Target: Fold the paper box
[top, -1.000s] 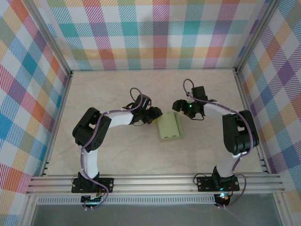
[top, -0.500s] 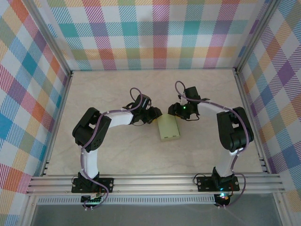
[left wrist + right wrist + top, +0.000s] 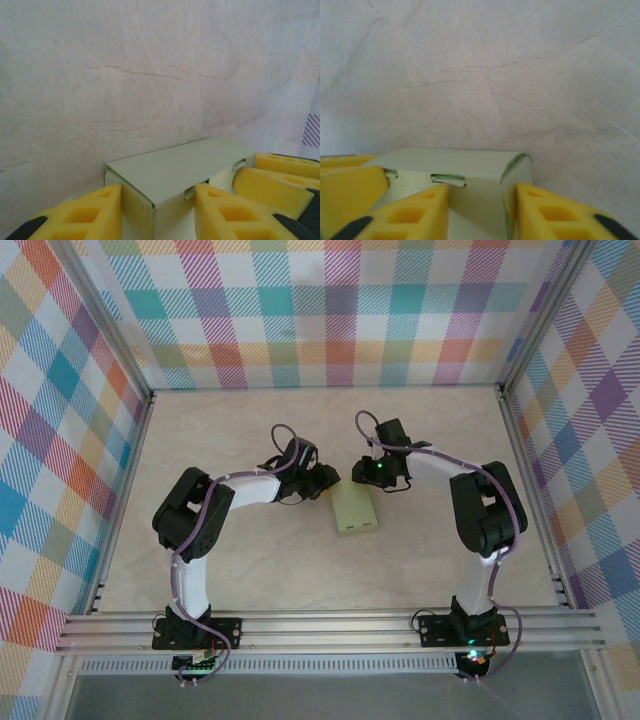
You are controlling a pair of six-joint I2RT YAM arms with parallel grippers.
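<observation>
Logged pale green paper box [image 3: 357,512] lying on bench [image 3: 200,430], left end effector [image 3: 157,197] clenched on its far end, right end effector [image 3: 482,192] clenched alongside on same end.

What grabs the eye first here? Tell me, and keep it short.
A pale green paper box, box-shaped, lies mid-table on the marbled tabletop, with both arms bent in toward its far end. In the wrist views, the yellow left fingers and right fingers flank that end's corners. Bright plaid walls ring the workspace.
</observation>
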